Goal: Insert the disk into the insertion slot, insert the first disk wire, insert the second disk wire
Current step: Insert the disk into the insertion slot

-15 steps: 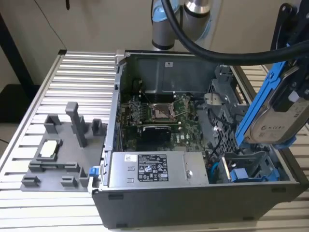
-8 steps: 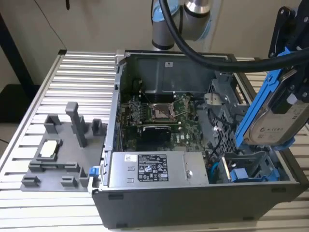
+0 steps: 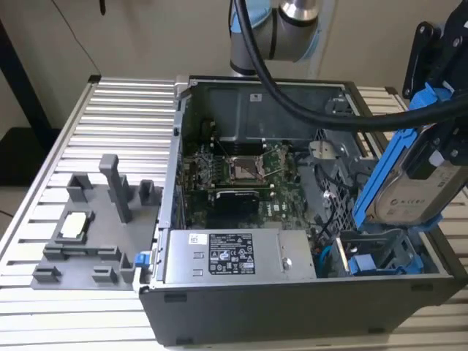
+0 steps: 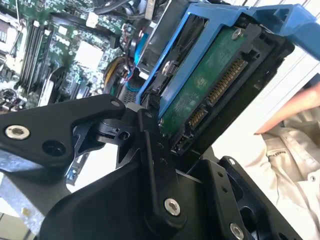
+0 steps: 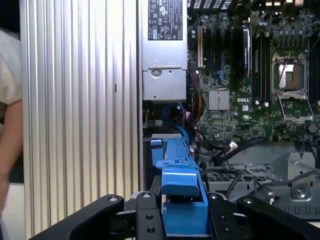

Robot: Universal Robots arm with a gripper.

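In the exterior view the disk (image 3: 417,186), a silver drive in a blue carrier frame, hangs tilted above the case's corner on the exterior view's right. My gripper (image 3: 433,142) is shut on it from above. Below it lies the insertion slot (image 3: 369,235), a grey metal bay with blue plastic parts inside; the disk is apart from it. The second wrist view shows the disk's green circuit board (image 4: 210,85) and connectors between my black fingers (image 4: 150,150). In the first wrist view the blue frame (image 5: 179,180) runs out from my gripper (image 5: 182,220).
The open black case holds a motherboard (image 3: 241,172), a labelled power supply (image 3: 227,256) and loose cables (image 5: 220,150). A grey fixture (image 3: 88,234) with small parts sits on the slatted table (image 3: 110,117). A person's arm (image 5: 10,140) is at the edge of the table, well away from the case.
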